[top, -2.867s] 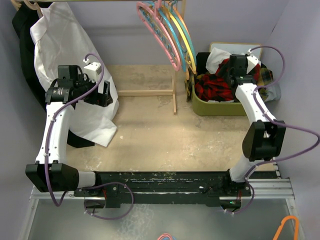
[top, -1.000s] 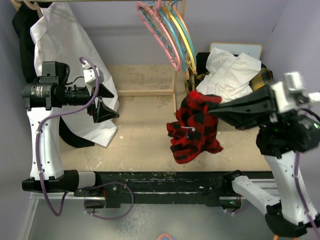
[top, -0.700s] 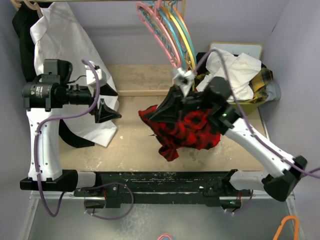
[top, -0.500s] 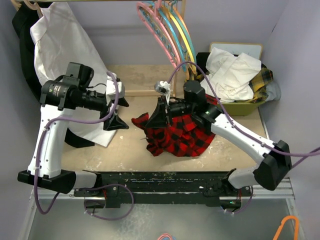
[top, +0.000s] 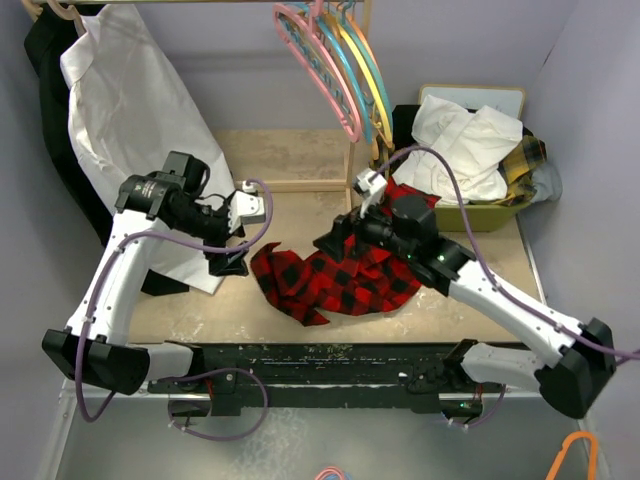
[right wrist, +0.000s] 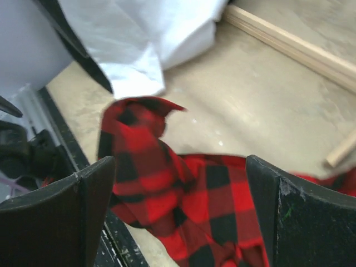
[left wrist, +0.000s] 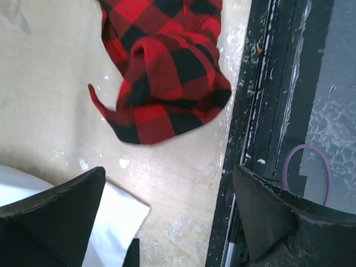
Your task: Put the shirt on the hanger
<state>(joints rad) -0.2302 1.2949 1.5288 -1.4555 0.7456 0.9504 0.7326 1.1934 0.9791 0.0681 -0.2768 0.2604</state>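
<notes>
**Free room and obstructions, overhead view.** Bare desk [top: 300, 215] lies open between the rack's wooden base rail [top: 290, 185] and the shirt [top: 340, 285]. The shirt sprawls crumpled across the middle, almost to the black rail [top: 320, 355] at the near edge. To the left, the hanging white shirt [top: 130, 120] drapes its hem onto the desk, and the left hand [top: 228, 262] fills the narrow gap between the two cloths. The rack's upright post [top: 349, 195] and the hangers above it, the pink hanger [top: 325, 75] foremost, obstruct the far middle. At right, the green basket [top: 490, 215], heaped with cloth, closes the far corner. The right arm [top: 500, 300] crosses the bare strip in front of the basket.
</notes>
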